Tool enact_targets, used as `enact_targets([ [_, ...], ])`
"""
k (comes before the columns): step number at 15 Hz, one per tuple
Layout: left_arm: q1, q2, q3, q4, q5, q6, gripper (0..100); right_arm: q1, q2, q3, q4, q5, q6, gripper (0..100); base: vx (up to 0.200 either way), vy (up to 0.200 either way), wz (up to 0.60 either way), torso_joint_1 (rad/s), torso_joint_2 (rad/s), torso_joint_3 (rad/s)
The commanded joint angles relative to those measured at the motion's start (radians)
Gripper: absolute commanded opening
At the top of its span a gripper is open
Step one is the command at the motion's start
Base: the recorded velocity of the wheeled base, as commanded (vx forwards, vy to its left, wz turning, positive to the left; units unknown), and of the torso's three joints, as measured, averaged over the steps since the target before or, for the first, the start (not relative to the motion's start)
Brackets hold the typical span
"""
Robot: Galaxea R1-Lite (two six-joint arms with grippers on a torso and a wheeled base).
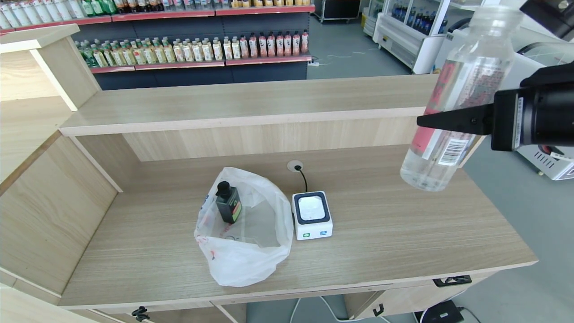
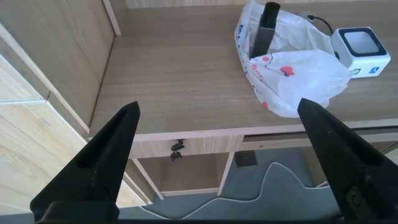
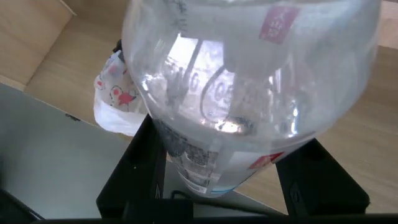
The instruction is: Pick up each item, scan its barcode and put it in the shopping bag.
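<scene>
A clear water bottle [image 1: 453, 103] with a pink-and-white label and a barcode hangs high over the counter's right end, tilted, with my right gripper [image 1: 448, 122] shut on its middle. In the right wrist view the bottle [image 3: 249, 93] sits close between the black fingers [image 3: 140, 174]. The white shopping bag [image 1: 242, 229] lies open on the counter with a dark bottle [image 1: 228, 202] inside it. Just right of the bag stands the white barcode scanner [image 1: 311, 214]. My left gripper [image 2: 217, 155] is open and holds nothing, out past the counter's front edge, with the bag [image 2: 292, 68] and scanner [image 2: 364, 48] beyond it.
A raised wooden ledge [image 1: 251, 107] runs along the back of the counter, and a side wall [image 1: 54, 211] closes its left end. The scanner's cable [image 1: 304, 177] goes into a grommet behind it. Bare counter [image 1: 403, 224] lies right of the scanner.
</scene>
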Motion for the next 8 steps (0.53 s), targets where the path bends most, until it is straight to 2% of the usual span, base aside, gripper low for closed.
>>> enact_targets([
  [1,0.000,0.000,0.000,0.000,0.000,0.000,100,0.125,0.014,-0.097,0.070,-0.024,0.052,0,0.000,0.000,0.00,0.000,0.00,0.000],
  [4,0.000,0.000,0.000,0.000,0.000,0.000,100,0.207,0.015,-0.201,0.175,-0.024,0.090,0,0.000,0.000,0.00,0.000,0.00,0.000],
  [8,0.000,0.000,0.000,0.000,-0.002,0.000,100,0.263,0.020,-0.326,0.340,-0.024,0.092,0,0.000,0.000,0.00,0.000,0.00,0.000],
])
